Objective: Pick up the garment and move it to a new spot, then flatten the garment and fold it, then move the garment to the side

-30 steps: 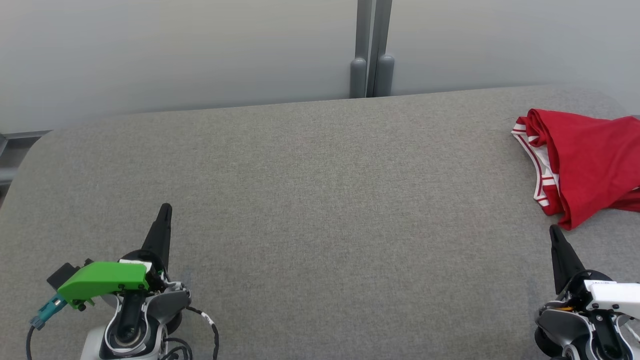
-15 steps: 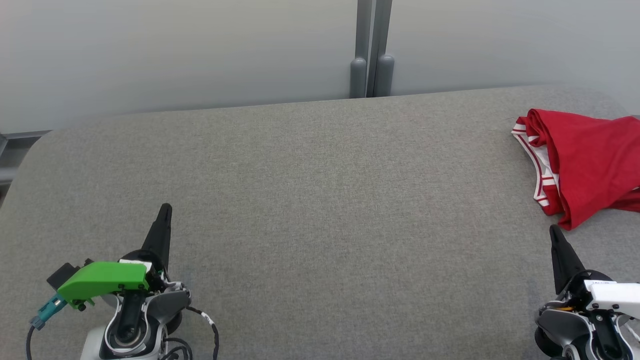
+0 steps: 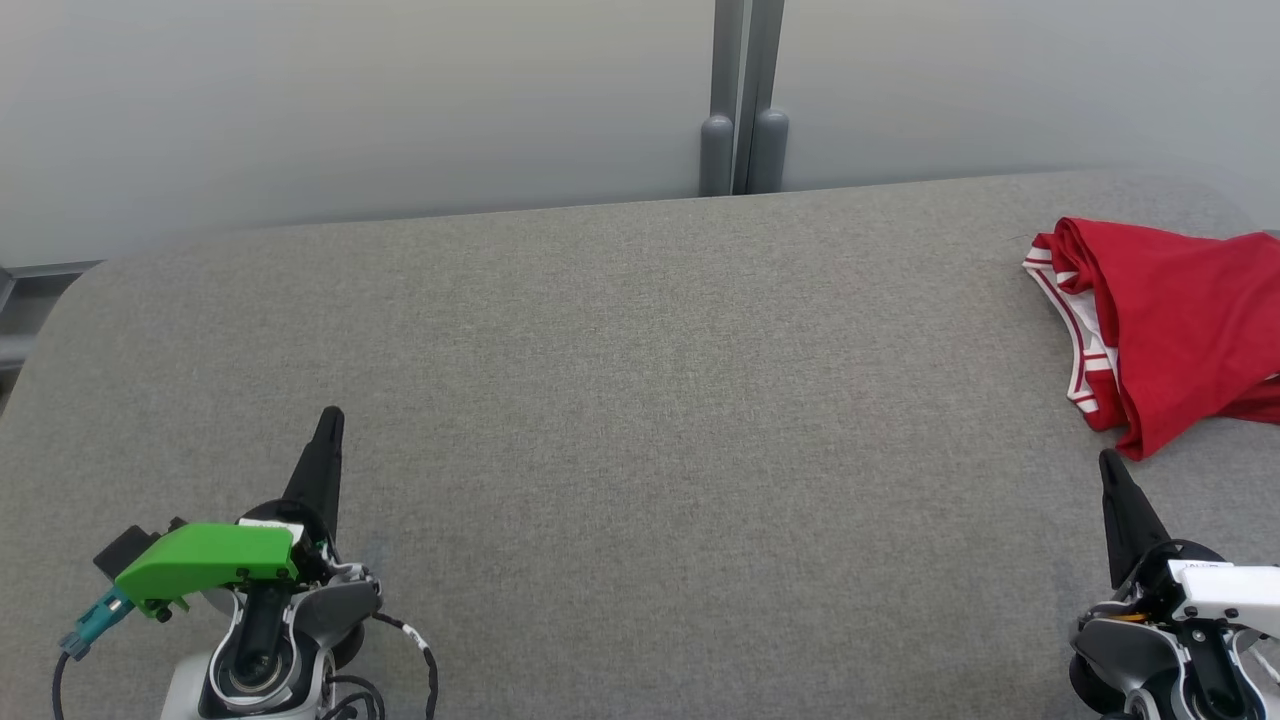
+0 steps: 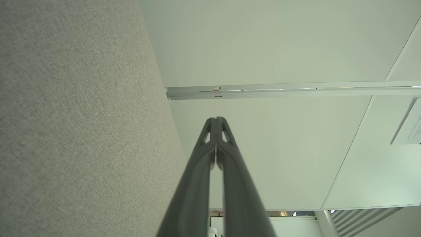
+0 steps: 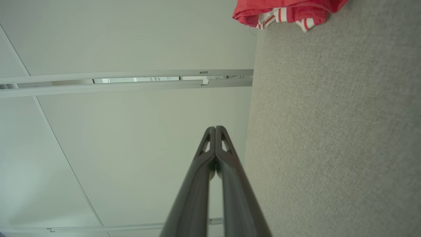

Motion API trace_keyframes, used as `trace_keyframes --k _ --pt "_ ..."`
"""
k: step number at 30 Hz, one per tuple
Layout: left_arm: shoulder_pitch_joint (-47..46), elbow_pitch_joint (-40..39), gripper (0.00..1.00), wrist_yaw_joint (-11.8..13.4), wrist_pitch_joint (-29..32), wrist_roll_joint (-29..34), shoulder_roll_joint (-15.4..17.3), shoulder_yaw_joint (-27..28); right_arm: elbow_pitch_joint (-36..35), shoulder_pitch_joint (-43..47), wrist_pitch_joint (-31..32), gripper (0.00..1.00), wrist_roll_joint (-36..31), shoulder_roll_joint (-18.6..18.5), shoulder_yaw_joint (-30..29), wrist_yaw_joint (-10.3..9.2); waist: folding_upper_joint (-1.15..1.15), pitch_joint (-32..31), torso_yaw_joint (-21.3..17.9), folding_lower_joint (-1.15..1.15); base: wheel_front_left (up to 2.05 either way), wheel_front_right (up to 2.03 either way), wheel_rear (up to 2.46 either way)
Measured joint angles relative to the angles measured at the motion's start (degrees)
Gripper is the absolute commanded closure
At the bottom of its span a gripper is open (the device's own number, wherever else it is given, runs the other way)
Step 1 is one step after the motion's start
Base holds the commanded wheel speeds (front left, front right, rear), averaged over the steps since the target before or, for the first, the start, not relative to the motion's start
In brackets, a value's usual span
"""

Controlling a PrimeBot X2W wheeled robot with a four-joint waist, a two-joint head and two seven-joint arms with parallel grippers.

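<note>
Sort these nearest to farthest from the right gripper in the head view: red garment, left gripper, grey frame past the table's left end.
1. Red garment, just beyond the right gripper.
2. Left gripper, across the table.
3. Grey frame, past the left end.

grey fabric table [image 3: 620, 400] spreads wide under soft, even light. behind it, pale wall panels [image 3: 350, 100] meet at a grey post [image 3: 742, 90].

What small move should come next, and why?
Probably open the right gripper and ease it forward to the red garment: its fingers are shut, just short of the bunched cloth's near corner, while the left gripper sits far across the grey surface.
</note>
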Motion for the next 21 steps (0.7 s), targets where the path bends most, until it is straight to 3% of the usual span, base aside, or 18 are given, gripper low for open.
trace_keyframes --k 21 --pt "0.00 0.00 1.00 0.00 0.00 0.00 0.00 0.00 0.00 -0.01 0.00 1.00 0.00 0.00 -0.01 0.00 0.00 0.00 0.00 0.00 0.00 0.00 0.00"
